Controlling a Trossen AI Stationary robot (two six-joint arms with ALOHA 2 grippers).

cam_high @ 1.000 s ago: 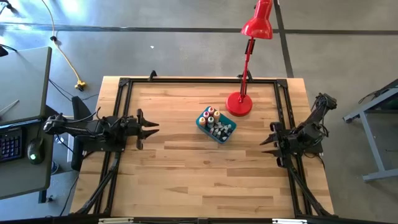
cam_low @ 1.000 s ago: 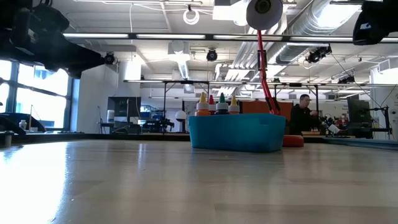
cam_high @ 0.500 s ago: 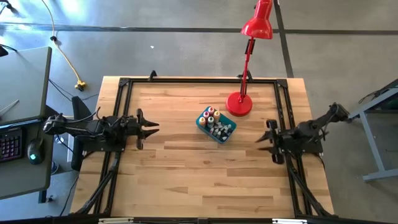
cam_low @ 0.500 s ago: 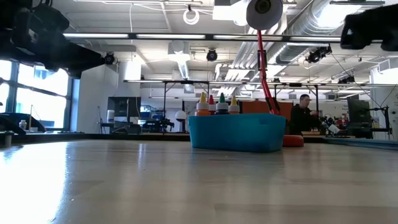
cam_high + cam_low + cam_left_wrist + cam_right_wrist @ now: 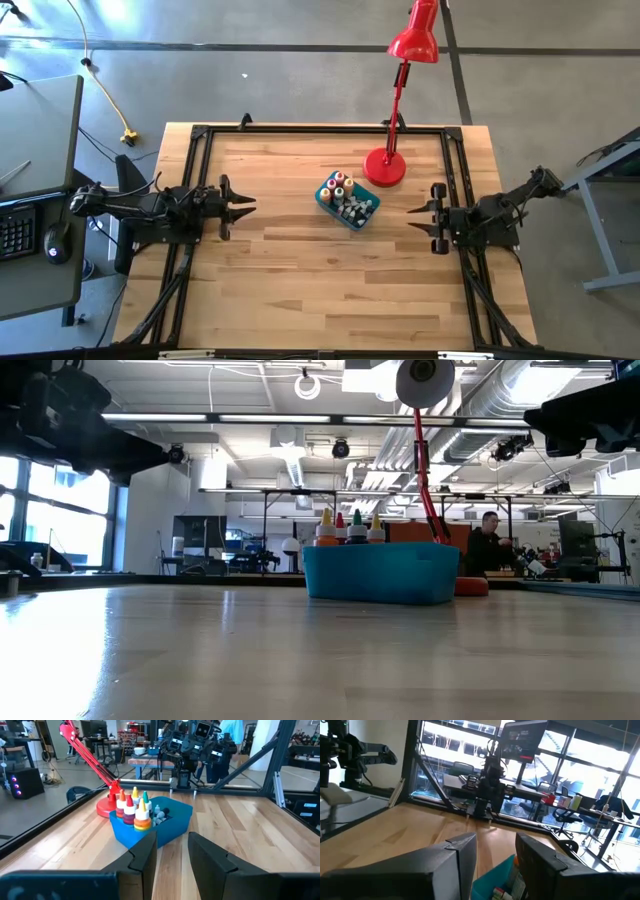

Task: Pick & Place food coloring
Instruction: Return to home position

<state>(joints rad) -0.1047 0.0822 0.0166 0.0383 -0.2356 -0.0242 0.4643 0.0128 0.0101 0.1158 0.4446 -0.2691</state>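
Teal plastic is showing a little right of the counter's middle, where a rectangular tub [image 5: 322,199] is sitting at an angle on the pale wooden counter [image 5: 300,290]. The food coloring [image 5: 340,187] is standing inside it. The taller bottles with orange, red, green and yellow pointed caps are crowding the end toward the far edge. The small pale ones are filling the other end. From the low view the coloured caps are poking up above the tub's rim.

A red desk lamp [image 5: 385,167] is resting its round base just beside the tub on the far side, and its arm is leaning up and away over the counter's edge.

The left pincer [image 5: 244,205] is hovering over the left part of the counter, well apart from the tub and pointing toward it. Its fingers [image 5: 145,857] are spread, holding nothing, and the tub is showing through the gap between them.

The right pincer [image 5: 414,218] is hanging over the right part of the counter, near the tub and facing it. Its fingers [image 5: 462,855] are also parted and empty. In its wrist view a teal corner is peeking up between them, with what are probably a few of the small bottles, though little of them is showing.

Beyond the counter, a person [image 5: 488,545] is sitting in the room behind.
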